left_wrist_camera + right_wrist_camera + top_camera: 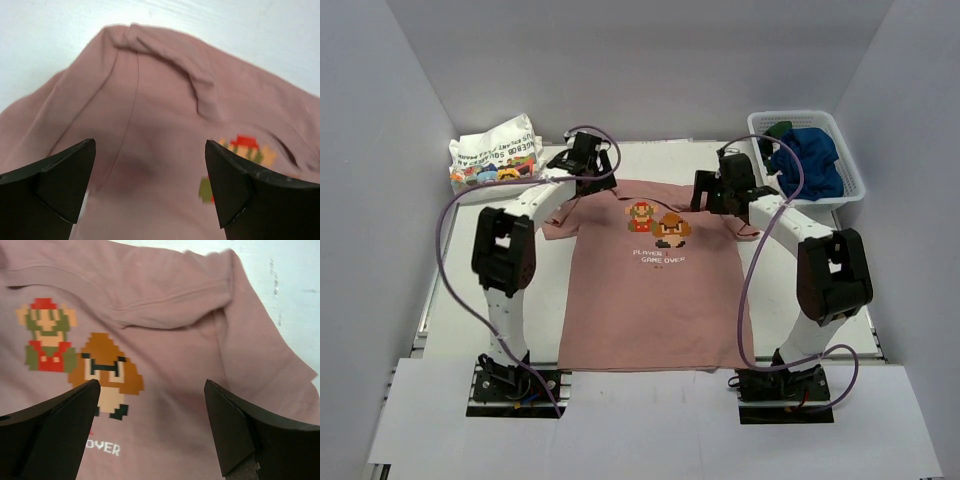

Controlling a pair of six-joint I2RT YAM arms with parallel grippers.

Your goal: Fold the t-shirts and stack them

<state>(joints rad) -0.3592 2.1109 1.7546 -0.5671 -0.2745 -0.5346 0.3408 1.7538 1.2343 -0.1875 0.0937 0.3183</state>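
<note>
A dusty pink t-shirt [650, 290] with a pixel game-character print lies spread flat, front up, in the middle of the table. My left gripper [582, 165] hovers over its left shoulder and sleeve [150, 75]. It is open [150, 145], with only pink cloth showing below the gap. Over the right shoulder beside the print [105, 375] hangs my right gripper [720, 190], also open [150, 385] and holding nothing. A folded white t-shirt with colourful print [495, 160] sits at the back left. A blue t-shirt [815, 155] and a dark green one [780, 130] lie bunched in the basket.
The white mesh basket [790, 114] stands at the back right corner. Grey walls close in the table [460, 300] on the left, right and back. Purple cables loop from both arms over the shirt's edges.
</note>
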